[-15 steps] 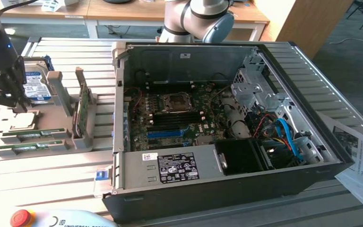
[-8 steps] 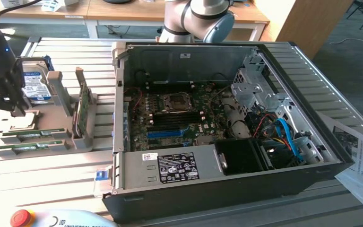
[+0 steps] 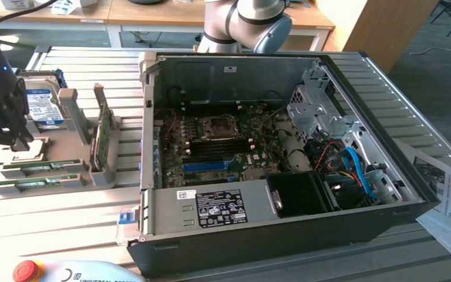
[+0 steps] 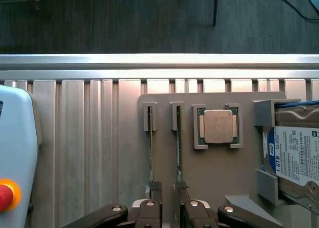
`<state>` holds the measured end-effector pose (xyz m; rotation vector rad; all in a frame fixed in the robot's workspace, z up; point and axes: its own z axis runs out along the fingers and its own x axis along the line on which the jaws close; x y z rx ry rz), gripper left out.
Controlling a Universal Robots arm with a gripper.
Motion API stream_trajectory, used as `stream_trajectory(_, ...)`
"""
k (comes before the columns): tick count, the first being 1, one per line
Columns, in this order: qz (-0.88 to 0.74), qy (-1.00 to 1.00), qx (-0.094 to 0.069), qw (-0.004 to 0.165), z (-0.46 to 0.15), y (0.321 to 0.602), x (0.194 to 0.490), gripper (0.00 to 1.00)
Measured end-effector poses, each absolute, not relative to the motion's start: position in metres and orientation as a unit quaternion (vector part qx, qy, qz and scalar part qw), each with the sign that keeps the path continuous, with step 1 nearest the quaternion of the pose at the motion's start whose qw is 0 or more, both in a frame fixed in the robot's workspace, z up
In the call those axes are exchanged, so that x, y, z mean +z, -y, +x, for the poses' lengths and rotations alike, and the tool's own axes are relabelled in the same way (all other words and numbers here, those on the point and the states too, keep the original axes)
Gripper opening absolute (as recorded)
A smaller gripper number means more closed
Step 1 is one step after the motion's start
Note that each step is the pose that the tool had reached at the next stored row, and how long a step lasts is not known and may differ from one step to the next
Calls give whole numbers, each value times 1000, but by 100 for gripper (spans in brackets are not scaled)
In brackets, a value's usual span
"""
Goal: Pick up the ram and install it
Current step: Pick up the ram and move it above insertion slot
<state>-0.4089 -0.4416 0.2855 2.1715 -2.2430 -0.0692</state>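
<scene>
Jaws stand open and empty near two ram sticks point(image 3: 41, 167) point(image 3: 37, 183), beside one CPU point(image 4: 218, 126) and one drive point(image 4: 296, 156) labelled 1.0TB.

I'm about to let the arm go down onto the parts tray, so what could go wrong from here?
1. The open jaws hang over one ram stick and its close neighbour, both standing on edge; a jaw might land on a stick instead of straddling it.
2. The processor sits right beside them on the same holder; a sideways drift could knock it.
</scene>
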Motion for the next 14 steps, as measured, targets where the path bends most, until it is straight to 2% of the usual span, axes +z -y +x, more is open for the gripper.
stream_trajectory(14,695,718,-22,9,-409,445,279,25)
